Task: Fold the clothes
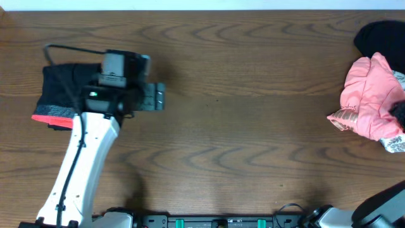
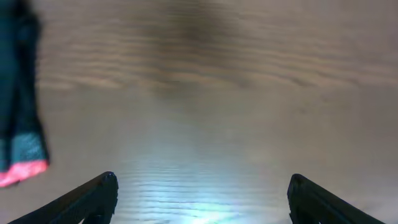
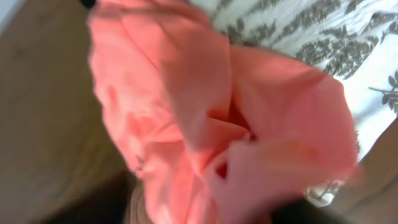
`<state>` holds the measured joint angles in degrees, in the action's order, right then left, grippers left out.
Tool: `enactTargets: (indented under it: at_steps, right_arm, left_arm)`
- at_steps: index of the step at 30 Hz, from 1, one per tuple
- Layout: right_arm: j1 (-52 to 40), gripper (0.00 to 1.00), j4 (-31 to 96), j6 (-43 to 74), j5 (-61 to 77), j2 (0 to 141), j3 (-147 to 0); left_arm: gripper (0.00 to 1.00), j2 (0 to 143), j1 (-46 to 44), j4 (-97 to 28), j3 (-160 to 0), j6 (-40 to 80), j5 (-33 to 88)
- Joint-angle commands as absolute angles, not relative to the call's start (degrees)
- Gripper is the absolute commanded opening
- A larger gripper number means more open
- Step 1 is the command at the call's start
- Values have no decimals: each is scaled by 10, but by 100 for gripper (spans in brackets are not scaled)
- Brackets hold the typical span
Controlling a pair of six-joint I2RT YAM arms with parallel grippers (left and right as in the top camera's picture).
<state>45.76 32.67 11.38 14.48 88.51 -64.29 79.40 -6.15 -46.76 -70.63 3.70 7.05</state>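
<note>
A folded dark garment with a red band (image 1: pixel 56 95) lies at the far left, partly under my left arm; it also shows at the left edge of the left wrist view (image 2: pixel 18 124). My left gripper (image 1: pixel 155 96) is open and empty over bare wood just right of it, fingers wide apart (image 2: pixel 202 193). A crumpled pink garment (image 1: pixel 370 98) lies at the right edge. It fills the right wrist view (image 3: pixel 205 124) and hides my right gripper's jaws. A dark shape (image 1: pixel 398 114) beside it may be the right gripper.
A black garment (image 1: pixel 380 35) lies at the far right corner. A white leaf-patterned cloth (image 1: pixel 395 143) lies under the pink one, also in the right wrist view (image 3: pixel 323 37). The right arm (image 1: pixel 386 202) enters at bottom right. The wooden table (image 1: pixel 253 126) spans the middle.
</note>
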Motion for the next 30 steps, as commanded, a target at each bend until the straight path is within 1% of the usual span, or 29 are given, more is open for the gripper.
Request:
enactTargets:
  at_steps: [1,2,4,6,8,10,12,15,20,23,30]
  right_arm:
    - [453,89,331,126,100,896,-643]
    - [453,94,333,128,98,896,-644]
    - [451,99,349,128,109,896,-652]
    - [440,99,371,127,110,896,-663]
    - [420,99,389,116,109,896,-672]
    - [389,99,403,98,107,896,-682]
    - [351,99,415,78,94,895,-692]
    - [286,99,436,63,39,895,-708]
    - [194,99,448,46,-14,896,-714]
    - [149,99,450,14,-24,897,-714]
    - [86,99,446,8,-53,897,-714]
  left_arm:
    - [88,791,-22,-470,-707,83,64]
    - [88,791,-13,-471,-707,83,64]
    - [88,791,1,-473,-707,83,64]
    - [88,791,13,-473,-707,88,63]
    - [88,792,25,-472,-707,119,63]
    - [91,797,39,-471,-707,151,64]
    - [91,803,49,-471,-707,158,64]
    - [98,816,58,-471,-707,158,64]
    - [98,829,58,-471,-707,158,64]
    - [98,830,58,-470,-707,157,63]
    - [98,830,58,-452,-707,157,33]
